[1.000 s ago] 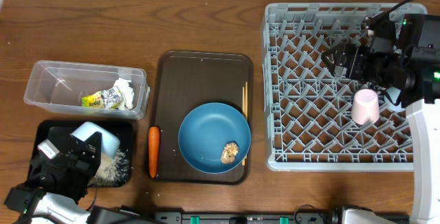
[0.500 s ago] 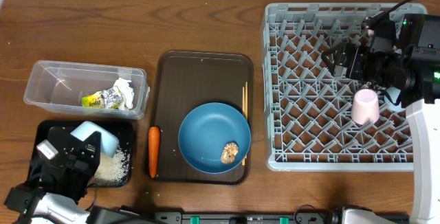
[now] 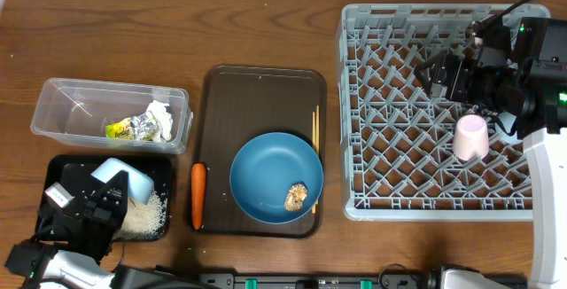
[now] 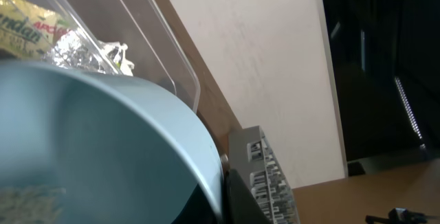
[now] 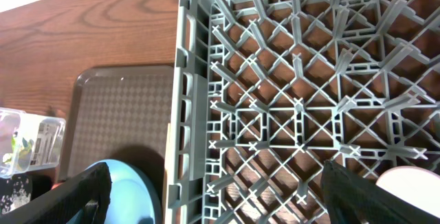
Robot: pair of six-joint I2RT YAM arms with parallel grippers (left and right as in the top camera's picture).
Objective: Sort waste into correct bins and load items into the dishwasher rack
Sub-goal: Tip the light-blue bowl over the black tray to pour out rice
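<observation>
Small bowl [image 3: 118,180] held tilted over black tray [image 3: 64,159], at 8 o'clock of the table; rice grains [image 3: 147,213] lie heaped beneath it. Bowl judged rigid, light, smooth and breakable, best taken by the rim, where left gripper [image 3: 104,195] is clamped on it. Clear tub [image 3: 53,103] lies at the tray's 12 o'clock. Right gripper [image 5: 213,193], fingers spread and empty, hovers over dishwasher rack [image 3: 347,112], pink cup [image 3: 470,136] at its 5 o'clock

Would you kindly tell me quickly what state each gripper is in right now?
Left gripper: closed on the bowl, tilted over the black tray.
Right gripper: open, holding nothing, over the rack.
</observation>
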